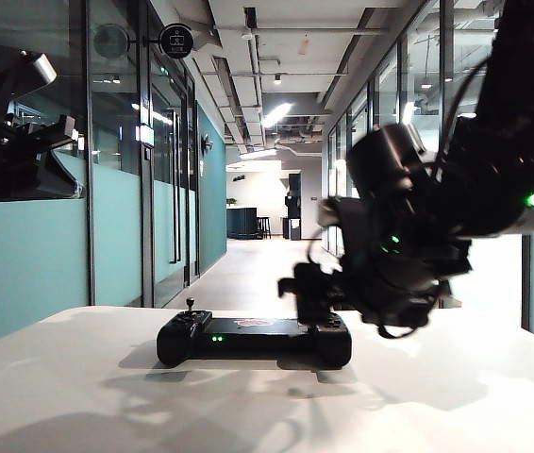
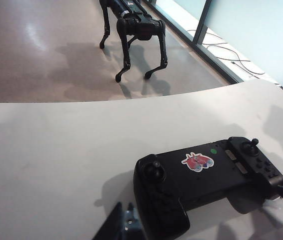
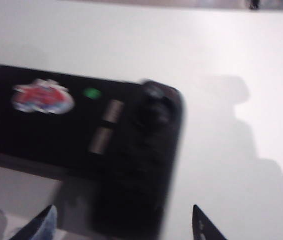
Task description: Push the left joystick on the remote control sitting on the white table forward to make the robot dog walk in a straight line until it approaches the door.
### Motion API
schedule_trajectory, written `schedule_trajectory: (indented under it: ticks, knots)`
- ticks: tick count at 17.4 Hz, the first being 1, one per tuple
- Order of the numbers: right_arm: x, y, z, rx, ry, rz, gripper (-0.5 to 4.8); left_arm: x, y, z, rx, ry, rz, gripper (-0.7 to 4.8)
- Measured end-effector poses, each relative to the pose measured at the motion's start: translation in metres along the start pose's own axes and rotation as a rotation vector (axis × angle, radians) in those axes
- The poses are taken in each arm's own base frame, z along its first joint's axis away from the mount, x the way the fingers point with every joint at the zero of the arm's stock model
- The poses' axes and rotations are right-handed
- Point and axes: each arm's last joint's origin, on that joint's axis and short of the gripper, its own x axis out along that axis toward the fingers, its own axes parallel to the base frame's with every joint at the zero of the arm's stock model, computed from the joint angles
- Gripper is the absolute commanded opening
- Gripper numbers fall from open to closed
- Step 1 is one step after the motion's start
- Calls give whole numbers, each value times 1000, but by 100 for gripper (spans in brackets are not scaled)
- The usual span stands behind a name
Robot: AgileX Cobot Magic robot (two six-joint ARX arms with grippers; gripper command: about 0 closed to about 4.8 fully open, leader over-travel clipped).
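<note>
Remote control (image 1: 253,338) lies flat mid-surface on the white table (image 1: 437,396), left joystick (image 1: 190,305) upright at its 9 o'clock end. Right gripper (image 3: 121,222) hangs at the controller's 3 o'clock end, jaws spread wide and empty. Left gripper (image 2: 123,220) raised at 9 o'clock, empty; jaw state can't be told. Robot dog (image 2: 134,30) stands on the floor beyond. Step: approach. Next, probably: a fingertip behind the joystick, nudging forward

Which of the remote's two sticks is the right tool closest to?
The stick at the remote control's end on the exterior view's right; the open right tool hovers there. The other stick stands clear, nearer the raised left tool.
</note>
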Motion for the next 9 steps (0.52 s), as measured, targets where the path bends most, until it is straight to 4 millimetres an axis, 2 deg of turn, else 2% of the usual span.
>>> schedule_trajectory:
  ticks: [9]
  knots:
    - [12,2,-2,-1,22,33,342,0,0,0,0,0,0,-5]
